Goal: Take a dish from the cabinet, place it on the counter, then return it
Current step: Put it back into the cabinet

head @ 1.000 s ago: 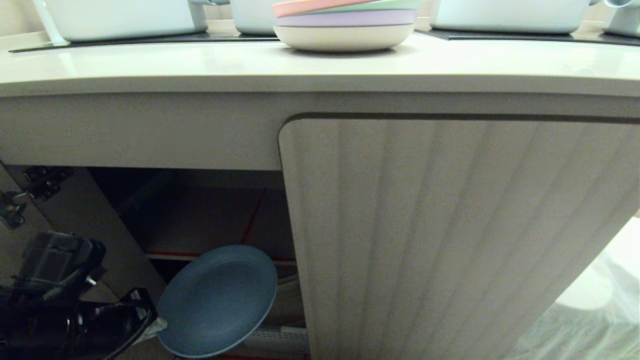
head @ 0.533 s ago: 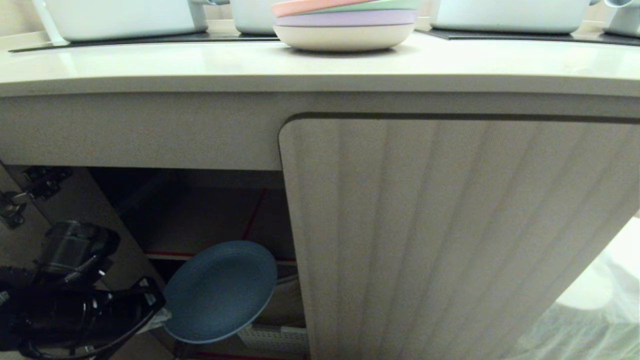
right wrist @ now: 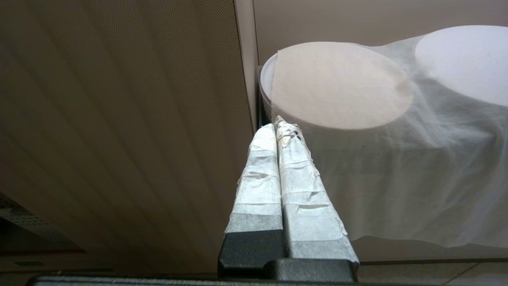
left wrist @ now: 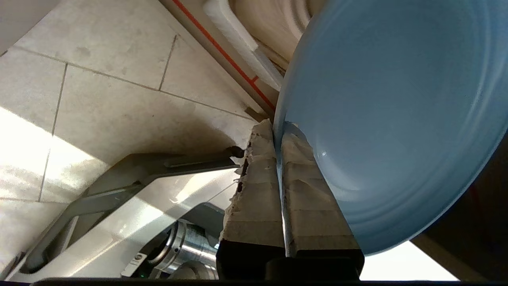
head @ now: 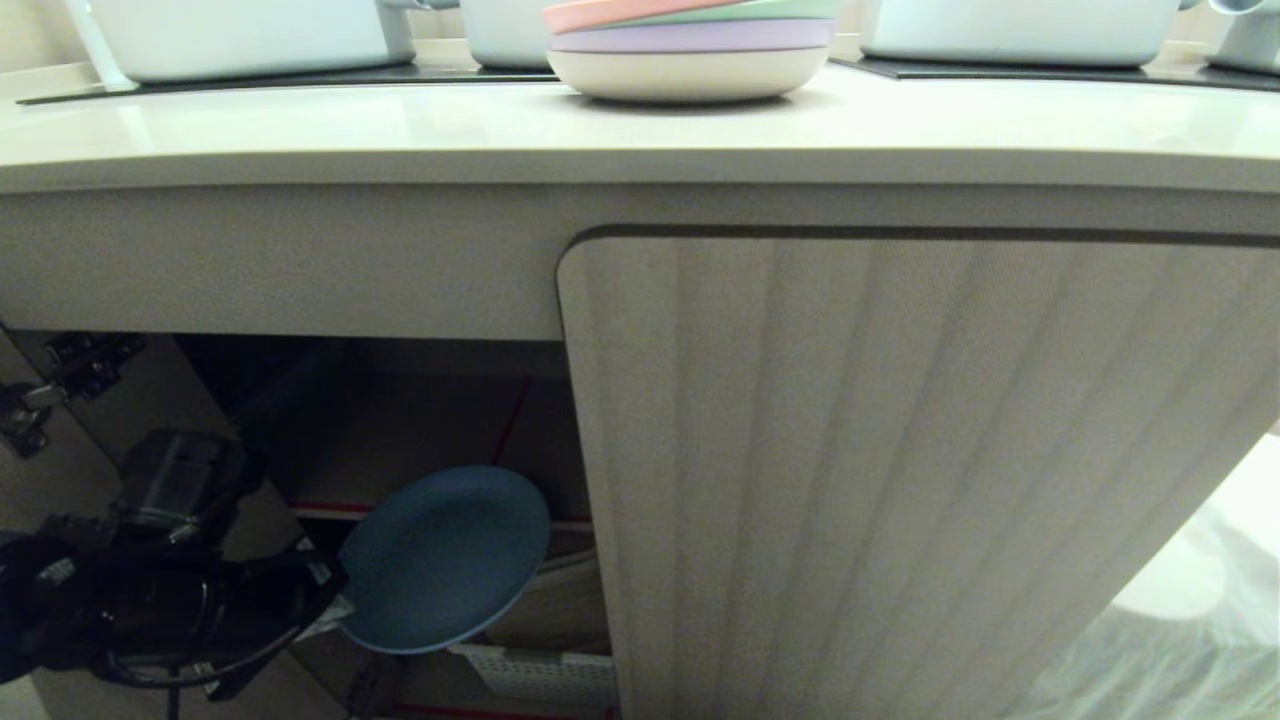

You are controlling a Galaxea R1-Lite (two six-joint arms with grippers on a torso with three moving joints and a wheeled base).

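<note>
The left end effector (head: 335,612) sits at the lower left of the head view, its taped fingers (left wrist: 258,186) clamped on the rim of the dish (head: 445,558) — one finger on each face of the edge. The light blue dish is held tilted, its upper face turned toward the camera, in front of the open left bay of the cabinet (head: 900,480), lower centre-left of the frame. It overlaps the red-taped front edge of the inner shelf (head: 330,509) and touches neither shelf nor floor. A white perforated rack (head: 545,675) lies just below it inside the bay.

The cabinet's ribbed right door is shut and fills the right half of the frame. Along the top runs the worktop (head: 400,125), where a stack of pastel plates (head: 690,50) stands at upper centre.

The right end effector (right wrist: 278,129) hangs beside the ribbed door — its fingers pressed together on nothing — near round white stacks under gauzy cloth (right wrist: 397,159).
</note>
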